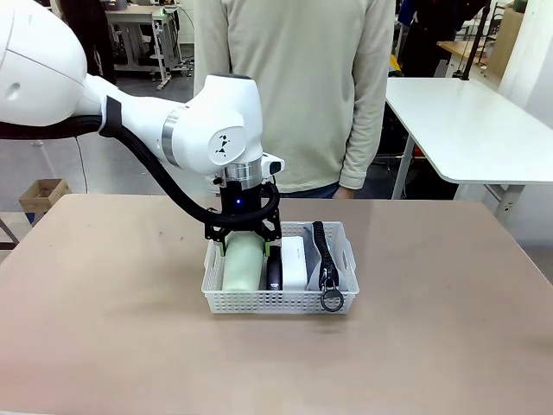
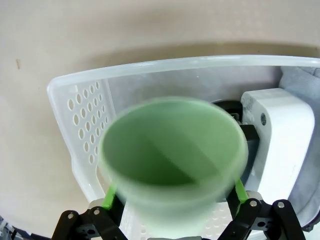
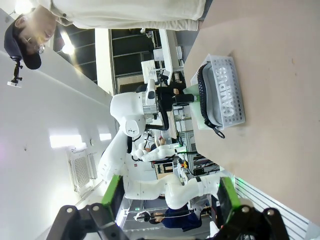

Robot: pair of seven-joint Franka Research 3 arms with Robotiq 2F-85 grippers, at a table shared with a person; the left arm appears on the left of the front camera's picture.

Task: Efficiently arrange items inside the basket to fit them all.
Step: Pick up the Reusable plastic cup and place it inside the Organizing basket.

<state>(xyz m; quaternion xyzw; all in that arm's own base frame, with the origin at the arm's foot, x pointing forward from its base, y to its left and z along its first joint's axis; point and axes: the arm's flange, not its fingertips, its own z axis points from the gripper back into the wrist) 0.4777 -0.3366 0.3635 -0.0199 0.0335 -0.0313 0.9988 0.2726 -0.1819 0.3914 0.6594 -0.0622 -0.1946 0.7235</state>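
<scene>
The left hand (image 1: 245, 239) grips the pale green cup (image 1: 243, 263) across its sides inside the basket (image 1: 346, 298); light, smooth plastic, likely slippery, best held mid-body.

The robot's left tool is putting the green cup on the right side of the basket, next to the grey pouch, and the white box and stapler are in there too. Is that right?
Not quite. The front view shows the left tool holding the green cup at the left end of the basket, beside the black stapler, not next to the grey pouch. The white box lies between stapler and pouch.
</scene>
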